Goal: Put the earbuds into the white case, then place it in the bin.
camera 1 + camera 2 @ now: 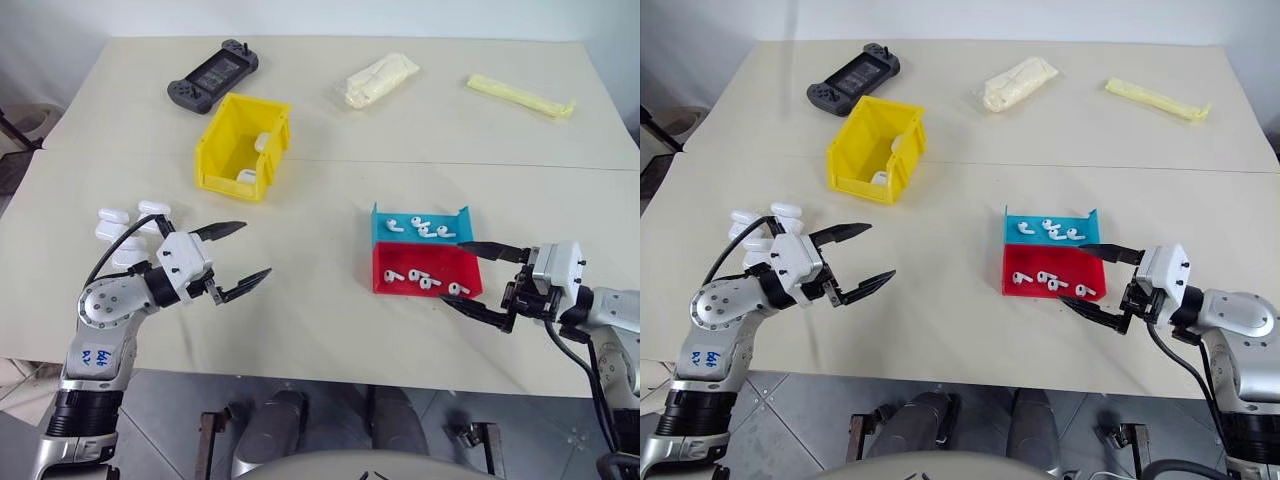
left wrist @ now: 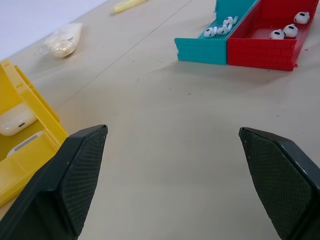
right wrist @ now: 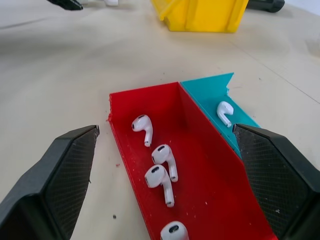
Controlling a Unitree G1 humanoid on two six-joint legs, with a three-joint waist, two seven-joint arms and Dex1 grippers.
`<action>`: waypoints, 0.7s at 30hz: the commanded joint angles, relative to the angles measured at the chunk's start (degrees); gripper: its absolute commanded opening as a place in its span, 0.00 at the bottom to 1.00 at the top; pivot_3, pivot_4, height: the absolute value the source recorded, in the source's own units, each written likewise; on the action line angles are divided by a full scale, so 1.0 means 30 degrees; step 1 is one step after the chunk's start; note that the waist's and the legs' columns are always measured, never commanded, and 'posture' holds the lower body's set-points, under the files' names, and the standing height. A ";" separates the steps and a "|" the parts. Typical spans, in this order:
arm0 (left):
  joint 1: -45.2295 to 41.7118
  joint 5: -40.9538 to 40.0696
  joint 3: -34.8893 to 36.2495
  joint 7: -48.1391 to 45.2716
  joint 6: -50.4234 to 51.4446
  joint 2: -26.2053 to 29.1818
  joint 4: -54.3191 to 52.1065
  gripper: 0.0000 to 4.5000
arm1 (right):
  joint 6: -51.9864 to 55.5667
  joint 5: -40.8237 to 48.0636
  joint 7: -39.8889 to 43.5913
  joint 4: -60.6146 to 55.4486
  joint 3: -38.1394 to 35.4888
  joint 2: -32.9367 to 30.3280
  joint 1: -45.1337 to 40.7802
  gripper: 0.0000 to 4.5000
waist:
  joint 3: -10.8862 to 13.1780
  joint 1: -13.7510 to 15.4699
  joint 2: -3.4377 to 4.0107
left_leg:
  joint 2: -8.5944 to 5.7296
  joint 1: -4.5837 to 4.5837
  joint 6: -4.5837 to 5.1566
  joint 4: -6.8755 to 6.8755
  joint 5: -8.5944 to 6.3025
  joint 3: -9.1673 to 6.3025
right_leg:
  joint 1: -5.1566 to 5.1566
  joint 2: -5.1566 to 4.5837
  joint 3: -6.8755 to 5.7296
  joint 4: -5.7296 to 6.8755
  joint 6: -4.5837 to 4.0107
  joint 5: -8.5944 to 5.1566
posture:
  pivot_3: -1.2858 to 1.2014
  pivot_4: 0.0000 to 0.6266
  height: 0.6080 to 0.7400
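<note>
Several tiny white earbuds lie in the red tray and the teal tray, for example the earbuds in the red one. My right gripper hovers open just right of the red tray, nothing between its fingers. Several white cases are piled at the table's left, behind my left wrist. My left gripper stands open and empty over bare table, pointing toward the trays. The yellow bin sits farther back and holds two white cases.
A black game console, a clear bag of cream-coloured stuff and a long yellow packet lie along the far side. A seam runs across the table behind the trays. The front edge lies close below both grippers.
</note>
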 commanded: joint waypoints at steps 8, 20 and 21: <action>0.5143 -0.2472 0.4959 0.2964 0.3086 -0.0448 -0.3675 1.00 | 0.0029 -0.0255 -0.0126 -0.0787 0.2983 0.1672 -0.2650 1.00 | 0.0010 -0.0178 -0.0017 | 0.0248 0.0064 -0.0095 -0.0015 -0.0099 0.0102 | 0.0009 0.0257 0.0071 -0.0091 -0.0098 0.0050 | 0.52 0.24 1.00; 1.1773 -0.1643 1.0788 1.0490 0.3703 -0.6251 -0.4696 1.00 | -0.1942 -0.0767 0.0964 -0.0611 0.5824 0.4134 -0.5542 1.00 | 0.0056 0.0180 -0.0104 | 0.0439 0.0126 -0.0159 -0.0016 -0.0180 0.0145 | 0.0082 0.0460 0.0099 -0.0212 -0.0186 0.0082 | 0.52 0.24 1.00; 1.1813 -0.1765 1.0883 1.0597 0.3944 -0.6174 -0.4771 1.00 | -0.1950 -0.0770 0.0952 -0.0592 0.5873 0.4166 -0.5558 1.00 | 0.0063 0.0210 -0.0114 | 0.0440 0.0126 -0.0155 -0.0013 -0.0186 0.0146 | 0.0085 0.0460 0.0097 -0.0219 -0.0186 0.0082 | 0.52 0.24 1.00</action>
